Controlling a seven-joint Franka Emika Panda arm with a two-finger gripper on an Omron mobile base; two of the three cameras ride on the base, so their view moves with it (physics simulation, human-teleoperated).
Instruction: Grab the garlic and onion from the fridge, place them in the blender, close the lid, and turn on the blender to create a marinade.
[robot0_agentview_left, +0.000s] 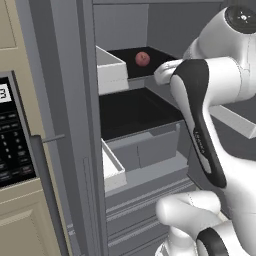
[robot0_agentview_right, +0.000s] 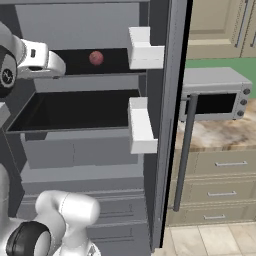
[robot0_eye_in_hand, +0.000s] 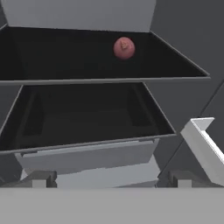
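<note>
Left base view: the fridge (robot0_agentview_left: 75, 125) is standing open, its grey door edge running down the middle of the frame with two white door bins (robot0_agentview_left: 111, 70) jutting from it. A reddish round onion (robot0_agentview_left: 142, 59) is sitting on the upper dark shelf (robot0_agentview_left: 150, 67), toward the back. Below it a second dark shelf is lying bare, and grey drawers (robot0_agentview_left: 145, 150) are filling the space underneath. The white arm (robot0_agentview_left: 220, 85) is reaching in from the right, level with the upper shelf. At the left edge a black microwave panel (robot0_agentview_left: 12, 135) is showing beside beige cabinetry.

Right base view: the onion (robot0_agentview_right: 96, 58) is resting on the same upper shelf, well apart from the door bins. The long dark bar handle (robot0_agentview_right: 185, 150) is hanging on the door's outer face. Beyond the door, a grey toaster oven (robot0_agentview_right: 215, 95) is sitting on a marbled bench (robot0_agentview_right: 225, 135) above beige drawers (robot0_agentview_right: 222, 185), with a green wall behind and a tiled floor below.

Hand view: the claw (robot0_eye_in_hand: 109, 181) is pointing into the fridge, its two fingertips (robot0_eye_in_hand: 39, 179) standing wide apart at the bottom edge, released and grasping nothing. The onion (robot0_eye_in_hand: 124, 47) is lying ahead and above on the upper shelf, well apart from the tips. A white bin corner is poking in at the right.
</note>
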